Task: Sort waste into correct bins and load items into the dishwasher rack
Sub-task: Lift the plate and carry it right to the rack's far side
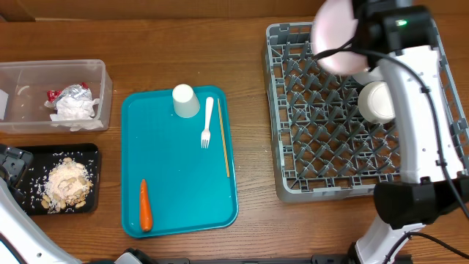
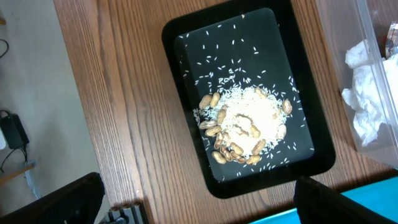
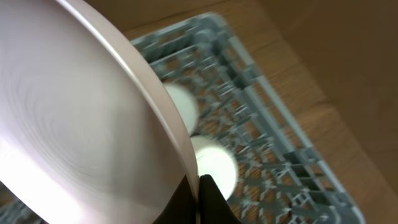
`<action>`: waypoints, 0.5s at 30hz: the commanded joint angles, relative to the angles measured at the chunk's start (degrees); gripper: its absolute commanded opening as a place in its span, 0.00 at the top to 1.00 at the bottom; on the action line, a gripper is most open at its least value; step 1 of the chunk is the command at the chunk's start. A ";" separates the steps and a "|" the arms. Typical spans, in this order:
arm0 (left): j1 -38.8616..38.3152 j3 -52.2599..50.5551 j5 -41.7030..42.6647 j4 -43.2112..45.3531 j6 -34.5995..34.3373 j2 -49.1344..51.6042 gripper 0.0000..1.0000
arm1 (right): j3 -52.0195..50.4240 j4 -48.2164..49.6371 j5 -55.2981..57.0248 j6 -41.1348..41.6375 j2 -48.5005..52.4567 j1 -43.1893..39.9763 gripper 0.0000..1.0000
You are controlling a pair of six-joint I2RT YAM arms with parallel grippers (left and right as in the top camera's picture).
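- The left arm [image 1: 16, 227] enters at the near left corner of the table [image 1: 249, 227]. Most of it is cut off by the frame, and its wrist faces down.
- The left gripper [image 2: 199, 208] is released, jaws spread wide. Only two dark finger ends [image 2: 62, 199] show along the bottom of its wrist view.
- Beside it lies the black tray [image 2: 186, 37], holding a heap of peanuts and rice grains [image 2: 245, 124], with loose grains scattered around the heap.
- On the teal tray [image 1: 179, 191], a carrot [image 1: 145, 205] lies nearest. Farther back are a white plastic fork [image 1: 207, 121] and a thin wooden stick [image 1: 226, 143] too slim to identify. A small white cup [image 1: 185, 100] stands at the far edge.
- The clear tub [image 1: 95, 77] is cut off at its left end. Inside it, a crumpled napkin [image 1: 73, 108] touches a foil wrapper [image 1: 69, 93] with red print.
- The right arm [image 1: 421, 117] rises from the near right corner and reaches across the grey dishwasher rack [image 1: 322, 147], hiding the rack's right side.
- Two white bowls show beside that arm in the overhead view. The right wrist view shows two blurred bowls [image 3: 214, 165] in the rack.
- The right gripper [image 3: 200, 186] is clenched on the rim of the pale pink plate [image 3: 81, 124].
- The plate is tilted on edge over the rack's far side. It is blurred and hides much of the rack in the wrist view.
- It is unclear whether the plate touches the pegs.
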 commanded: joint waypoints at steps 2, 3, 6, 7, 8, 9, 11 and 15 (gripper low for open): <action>0.07 1.18 0.24 0.02 -0.59 0.20 0.00 | 1.07 4.00 8.28 1.16 1.77 -3.02 0.96; 0.07 1.18 0.24 0.02 -0.59 0.20 0.00 | 1.07 4.20 8.90 1.18 2.16 -3.28 0.96; 0.07 1.18 0.24 0.02 -0.59 0.20 0.00 | 1.07 4.20 10.71 1.22 3.93 -3.39 0.96; 0.07 1.18 0.24 0.02 -0.59 0.20 0.00 | 1.07 4.20 10.80 1.22 4.72 -3.39 0.96; 0.07 1.18 0.24 0.02 -0.59 0.20 0.00 | 1.07 4.20 10.80 1.22 5.55 -3.39 0.96; 0.07 1.18 0.24 0.02 -0.59 0.20 0.00 | 1.07 4.20 10.82 1.22 6.23 -3.39 0.96; 0.07 1.18 0.24 0.02 -0.59 0.20 0.00 | 1.07 4.17 12.20 1.46 7.76 -3.39 0.96; 0.07 1.18 0.24 0.02 -0.59 0.20 0.00 | 1.05 3.89 13.16 1.75 10.29 -3.26 0.96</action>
